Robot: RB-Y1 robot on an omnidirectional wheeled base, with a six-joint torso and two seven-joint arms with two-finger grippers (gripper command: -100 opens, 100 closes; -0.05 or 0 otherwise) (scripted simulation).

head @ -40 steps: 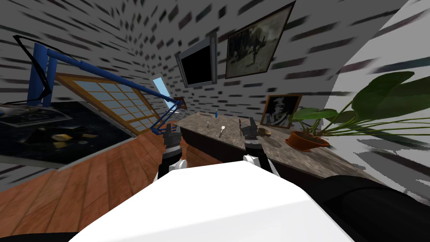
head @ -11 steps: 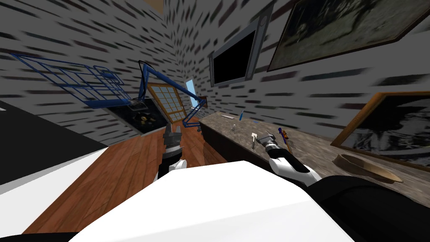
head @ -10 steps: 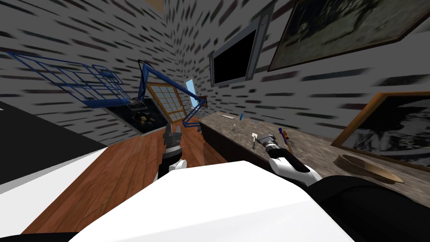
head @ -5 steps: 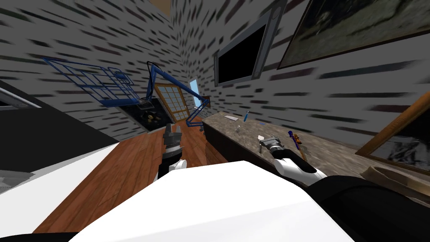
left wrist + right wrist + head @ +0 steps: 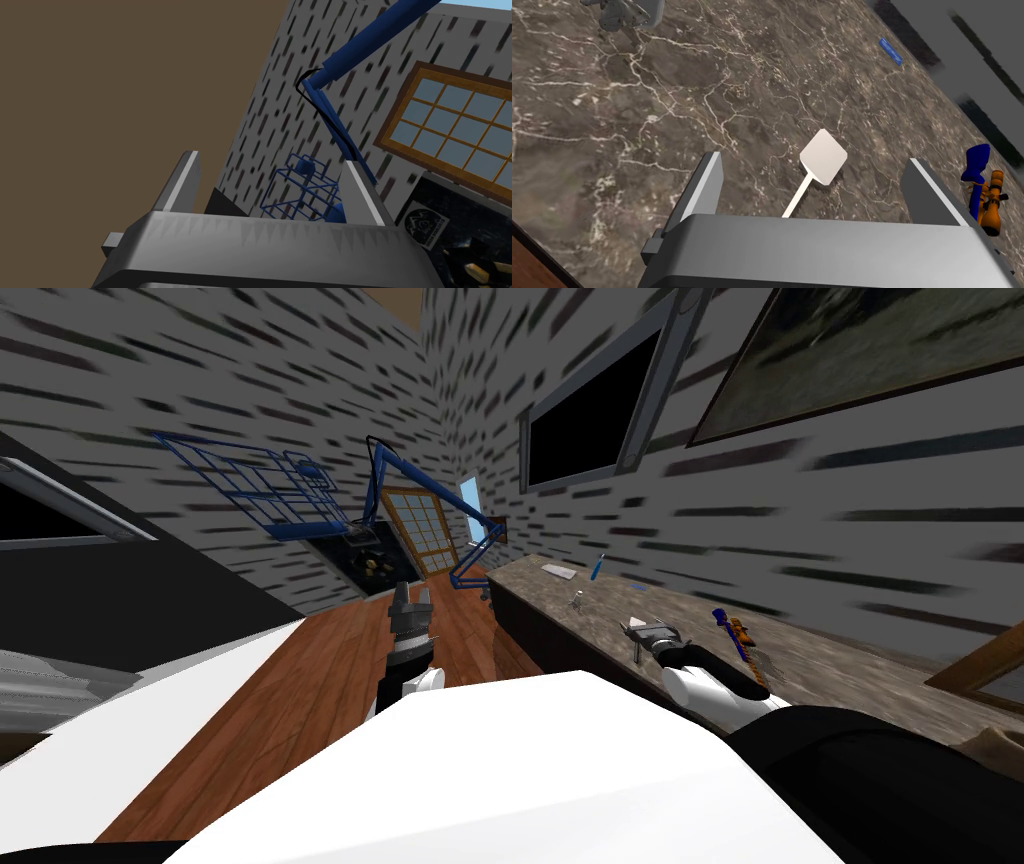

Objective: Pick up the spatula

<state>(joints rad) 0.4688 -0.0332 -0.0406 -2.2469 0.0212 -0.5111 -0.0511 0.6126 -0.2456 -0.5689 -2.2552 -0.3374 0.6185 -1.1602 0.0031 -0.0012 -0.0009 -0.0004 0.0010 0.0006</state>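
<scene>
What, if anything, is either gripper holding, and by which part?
Nothing is held. The right gripper hangs open over the spatula, which lies on the counter; the left gripper is open and empty.

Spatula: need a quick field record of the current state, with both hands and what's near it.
spatula: white, lying flat on the countertop, not gripped
countertop: dark brown, marbled
right hand: open, above the spatula; the blade shows between its fingers and the handle runs under the hand's body
left hand: open, holding nothing, out over the wood floor
nearby: blue and orange object beside one right-hand finger, apart from the spatula
task state: spatula not yet grasped
</scene>
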